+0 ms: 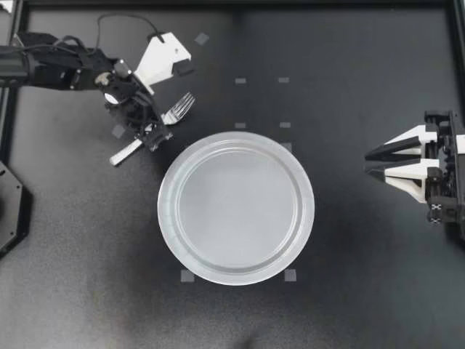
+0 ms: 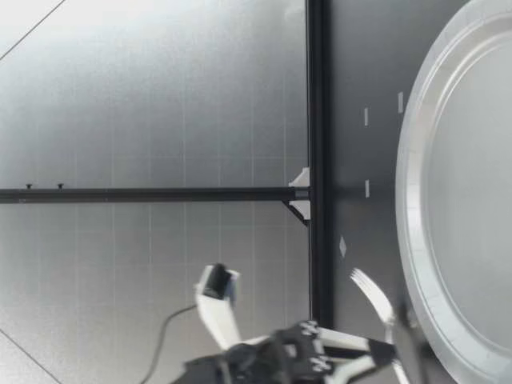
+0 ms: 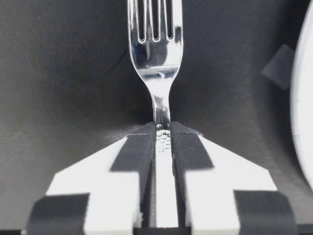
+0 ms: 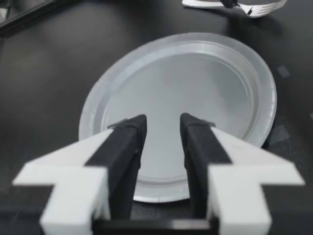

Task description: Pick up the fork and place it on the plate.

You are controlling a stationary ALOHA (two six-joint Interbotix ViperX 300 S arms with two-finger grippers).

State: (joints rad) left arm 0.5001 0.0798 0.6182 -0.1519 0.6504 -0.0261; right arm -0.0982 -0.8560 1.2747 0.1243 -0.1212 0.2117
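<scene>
My left gripper [image 1: 150, 133] is closed on the handle of the fork [image 1: 179, 109], one finger on each side, and the tines point ahead of the fingertips. The fork is just beside the far left rim of the plate [image 1: 236, 139]. My right gripper [image 1: 368, 164] stands right of the plate, fingers slightly apart, holding nothing.

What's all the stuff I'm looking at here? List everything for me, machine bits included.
fork: one, silver, beside the plate, toward the table's left side.
plate: one, pale grey, middle of the table, nothing on it.
tape marks: several, grey, scattered around the plate.
table: one, black, under everything.
left gripper: one, white and black, shut on the fork near its neck.
right gripper: one, white and black, open, right of the plate, touching nothing.
</scene>
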